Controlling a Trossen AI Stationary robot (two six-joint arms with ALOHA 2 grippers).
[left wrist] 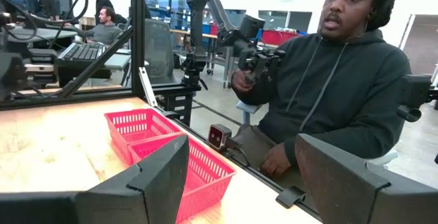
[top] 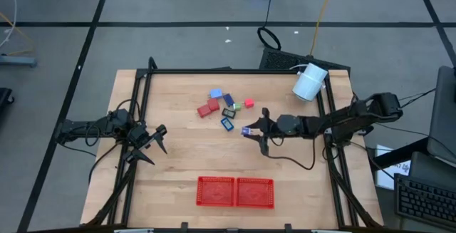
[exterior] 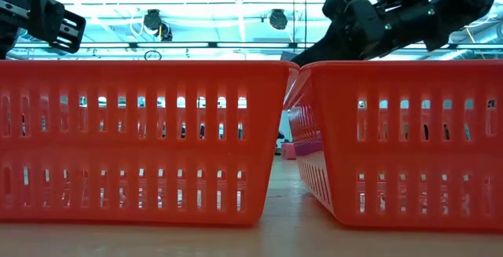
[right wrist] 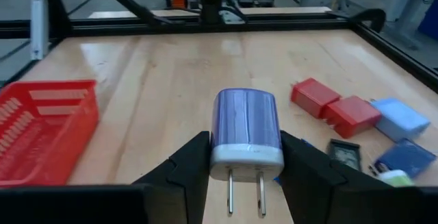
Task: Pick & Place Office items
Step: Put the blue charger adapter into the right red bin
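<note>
Bare wood lies open between the scattered office items point(top: 226, 107) near the far edge and the red trays point(top: 235, 192) at the near edge. A white cylinder point(top: 309, 83) blocks the far right corner.

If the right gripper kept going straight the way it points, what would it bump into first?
Probably nothing on the table. The right gripper, shut on a blue plug adapter, points across bare wood toward the left gripper; the red trays look off to the side.

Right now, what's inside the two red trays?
From above, both red trays look empty, only mesh floor showing. The right tool holds a purple charger above the table. The low view shows only the tray walls.
</note>
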